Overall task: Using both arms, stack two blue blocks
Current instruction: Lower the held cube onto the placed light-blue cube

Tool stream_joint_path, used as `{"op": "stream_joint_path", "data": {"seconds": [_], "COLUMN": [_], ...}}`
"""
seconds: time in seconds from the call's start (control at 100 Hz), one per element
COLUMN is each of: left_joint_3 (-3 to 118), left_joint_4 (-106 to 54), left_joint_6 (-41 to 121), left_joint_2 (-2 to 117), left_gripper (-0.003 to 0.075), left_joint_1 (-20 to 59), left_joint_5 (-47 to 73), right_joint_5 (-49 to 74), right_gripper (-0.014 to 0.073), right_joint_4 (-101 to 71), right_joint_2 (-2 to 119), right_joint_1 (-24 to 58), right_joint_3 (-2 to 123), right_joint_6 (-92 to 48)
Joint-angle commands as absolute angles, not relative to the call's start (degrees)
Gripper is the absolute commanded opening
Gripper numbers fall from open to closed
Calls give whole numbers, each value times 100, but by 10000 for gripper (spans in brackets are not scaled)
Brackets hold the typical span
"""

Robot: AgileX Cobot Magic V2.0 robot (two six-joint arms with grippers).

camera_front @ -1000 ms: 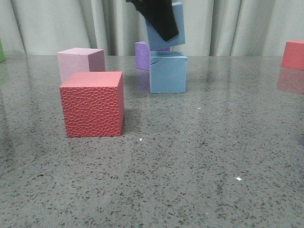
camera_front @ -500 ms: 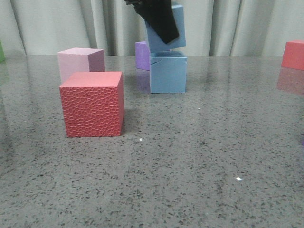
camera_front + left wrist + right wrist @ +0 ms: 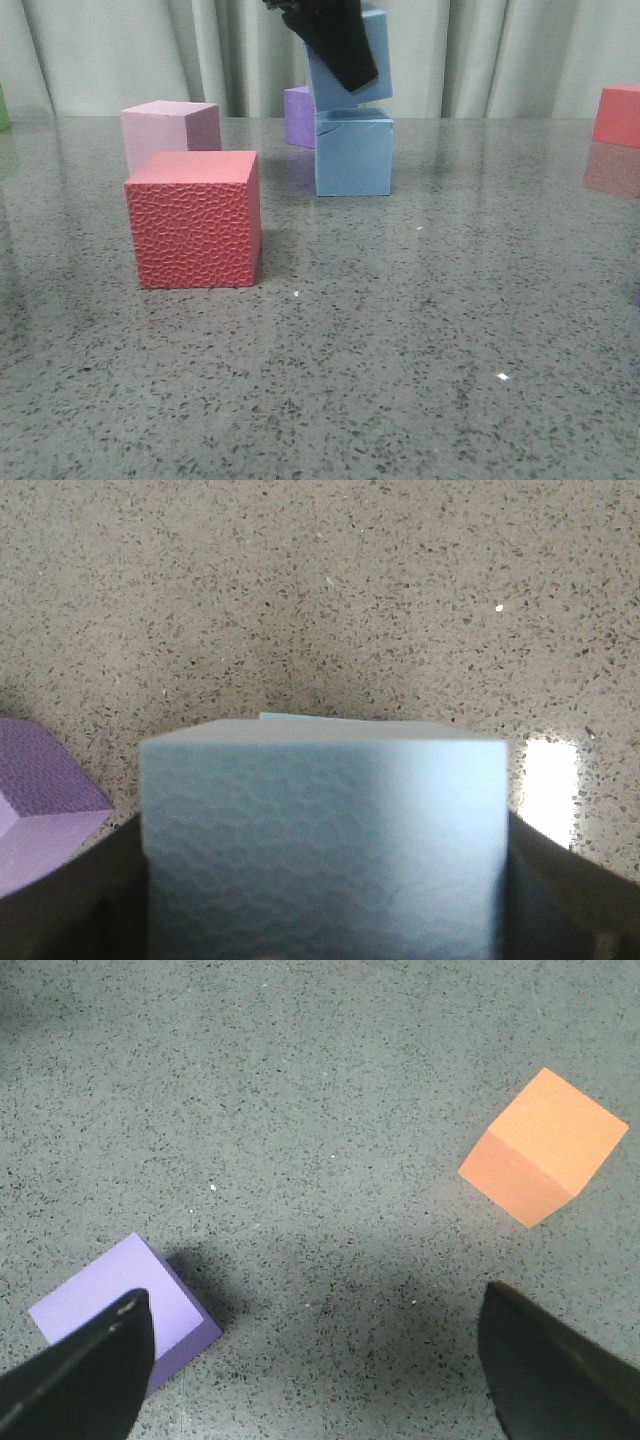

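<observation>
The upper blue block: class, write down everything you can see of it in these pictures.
The upper blue block is a light sky-blue cube of matte, finely dimpled foam. The left gripper holds it, black jaws closed against its two opposite sides in the left wrist view. It is tilted, not level, directly above the lower blue block; its lower edge looks to meet that block's top. The purple cube stands behind.
</observation>
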State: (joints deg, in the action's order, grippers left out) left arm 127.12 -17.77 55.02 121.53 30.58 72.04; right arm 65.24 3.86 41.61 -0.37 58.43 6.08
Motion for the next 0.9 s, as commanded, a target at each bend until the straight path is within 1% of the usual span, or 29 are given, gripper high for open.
{"op": "stream_joint_path", "data": {"seconds": [0.0,0.89], "left_joint_3": [12850,12850], "left_joint_4": [-2014,-2145], "left_joint_6": [5553,5738], "left_joint_2": [11810,11879], "left_gripper": [302,302], "left_joint_1": [3097,3088], "left_joint_5": [7329,7308], "right_joint_5": [6188,6177], "right_gripper": [647,647], "right_joint_4": [451,451], "right_joint_2": [4158,4158], "right_joint_1": [-56,-56], "right_joint_3": [5983,5983], "right_joint_6": [562,562]}}
